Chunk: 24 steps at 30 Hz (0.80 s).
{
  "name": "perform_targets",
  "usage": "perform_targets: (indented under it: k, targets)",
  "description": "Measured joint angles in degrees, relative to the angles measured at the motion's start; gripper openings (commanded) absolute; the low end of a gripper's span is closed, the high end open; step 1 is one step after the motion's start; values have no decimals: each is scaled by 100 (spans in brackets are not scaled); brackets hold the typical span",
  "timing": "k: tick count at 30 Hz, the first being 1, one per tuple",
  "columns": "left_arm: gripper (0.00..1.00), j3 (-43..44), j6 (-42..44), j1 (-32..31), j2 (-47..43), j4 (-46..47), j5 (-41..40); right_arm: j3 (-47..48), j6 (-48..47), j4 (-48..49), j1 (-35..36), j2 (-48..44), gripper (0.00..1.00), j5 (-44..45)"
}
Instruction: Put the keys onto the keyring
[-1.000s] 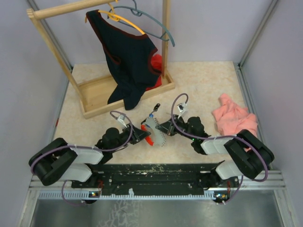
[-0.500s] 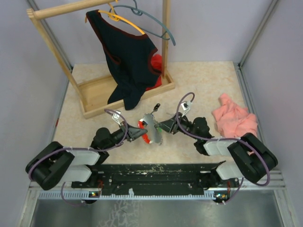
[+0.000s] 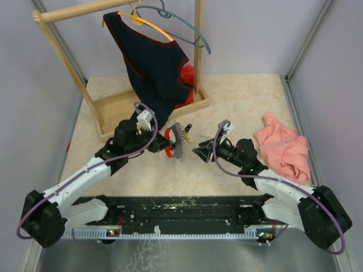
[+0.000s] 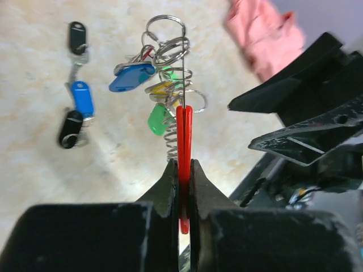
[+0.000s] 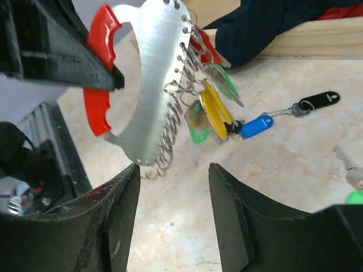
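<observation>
Covering keyring (image 4: 183, 136) base, left fingers (image 4: 165, 190)

The left arm (image 3: 79, 182) and right arm (image 3: 283, 190) are white tubes with fat black joints. A thin purple cable (image 3: 211, 148) loops along each one. A small white plug (image 3: 146, 119) sits on top of each wrist. The left gripper (image 4: 182, 170) and right gripper (image 5: 173, 170) have flat, black, pointy fingers (image 5: 227, 215).

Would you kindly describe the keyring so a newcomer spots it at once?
In front of the wooden clothes rack, the left gripper pinches the keyring. It is a grey plate with a red edge, unlike the loose keys lying nearby.
</observation>
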Motion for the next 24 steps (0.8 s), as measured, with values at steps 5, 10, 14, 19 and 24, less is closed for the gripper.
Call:
perform_targets:
  k: [5,10,14,19,24]
  targets:
    - [0,1456,1231,0,337,-2142,-293,142,-1054,-564,275,-144,53,214]
    - [1,2603,2192,0,857,-3696,-601,144,-1956,-485,621,-140,52,400]
    - [1,3001,2688,-24,1215,-4328,-374,133,-2494,-37,817,0,52,525]
    - [1,3119,3093,-98,1495,-4854,-372,76,-2953,636,977,411,51,608]
    - [1,3335,3377,-109,1637,-5110,-136,105,-3283,1161,1172,1097,52,651]
